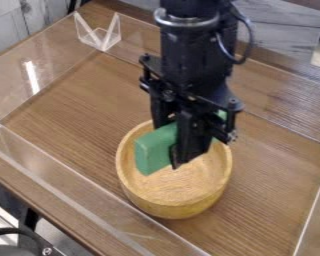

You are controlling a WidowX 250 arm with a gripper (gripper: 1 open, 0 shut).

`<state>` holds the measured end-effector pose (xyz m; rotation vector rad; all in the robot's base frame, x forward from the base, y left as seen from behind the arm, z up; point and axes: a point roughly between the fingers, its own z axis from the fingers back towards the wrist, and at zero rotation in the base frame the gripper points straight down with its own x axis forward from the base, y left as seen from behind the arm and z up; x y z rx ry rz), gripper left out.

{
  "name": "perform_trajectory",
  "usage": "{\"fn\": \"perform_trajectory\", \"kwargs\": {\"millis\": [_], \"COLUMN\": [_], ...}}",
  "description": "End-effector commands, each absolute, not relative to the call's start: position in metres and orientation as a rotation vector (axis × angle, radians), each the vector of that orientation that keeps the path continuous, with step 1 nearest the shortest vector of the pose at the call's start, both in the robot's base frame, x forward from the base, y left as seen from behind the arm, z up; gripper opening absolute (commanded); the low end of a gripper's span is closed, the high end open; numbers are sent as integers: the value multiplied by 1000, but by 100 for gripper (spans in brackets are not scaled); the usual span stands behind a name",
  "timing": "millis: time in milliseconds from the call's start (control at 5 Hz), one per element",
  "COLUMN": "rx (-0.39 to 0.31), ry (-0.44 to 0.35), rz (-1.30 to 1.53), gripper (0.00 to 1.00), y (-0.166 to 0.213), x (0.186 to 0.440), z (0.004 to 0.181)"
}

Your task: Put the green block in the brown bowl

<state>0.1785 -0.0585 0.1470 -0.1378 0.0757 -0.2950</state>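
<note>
Your arm is reaching in from the top of the picture and hanging almost straight down, with its black gripper (190, 150) pointing into the brown bowl (175, 200). The fingers are sitting partly closed, and they are pinching the green block (157, 148) between them. The block is held lengthwise across the fingers, sticking out on both sides of them, with its lower end down inside the bowl on the side nearer the left rim. You cannot tell from this view whether that lower end is touching the bowl's floor or hanging just above it, because the black fingers are covering part of it.

No brand, label or writing is readable on the arm, the block or the bowl.

The bowl is sitting on a wooden table (83, 110) with the grain running across it. Clear plastic walls are fencing the work area: one low clear wall (69, 195) is running along the near left edge, just beside the bowl, and a small clear stand (96, 30) is sitting well apart at the top left. To the left of the bowl you are getting an open stretch of table up to that stand. On the right, the table is continuing to the picture's edge. The gripper body is filling most of the room above the bowl's far half, while the near half of the bowl is lying open to view.
</note>
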Motion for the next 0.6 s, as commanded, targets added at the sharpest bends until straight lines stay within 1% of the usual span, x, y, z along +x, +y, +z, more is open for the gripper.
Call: {"fn": "perform_trajectory", "kwargs": {"millis": [0, 400], "rx": [-133, -138], "ry": [13, -11], "rz": [-273, -241], "gripper": [0, 0], "y": [-54, -50], "x": [184, 188], "z": [153, 146]}}
